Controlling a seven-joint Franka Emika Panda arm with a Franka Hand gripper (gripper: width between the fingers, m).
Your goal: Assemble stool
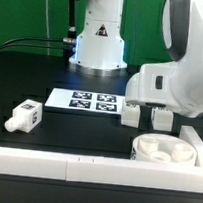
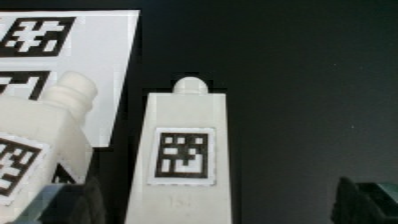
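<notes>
Gripper (image 2: 214, 203) spread wide, pinching nothing; its dark fingertips (image 2: 370, 200) stand to either side of one stool leg (image 2: 187, 140), with a broad gap on the side away from the second leg (image 2: 36, 140). Second leg lies just beside the first, near the marker board (image 2: 71, 40) edge. Exterior view: seat (image 1: 163, 150) against the front rail (image 1: 73, 165), toward that view's right; third leg (image 1: 26, 114) well apart on its left. Open black table (image 1: 86, 133) between them.

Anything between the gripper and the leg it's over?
Nothing visible. The leg sits bare under the open gripper; a second leg sits close beside it, possibly in one finger's path.
</notes>
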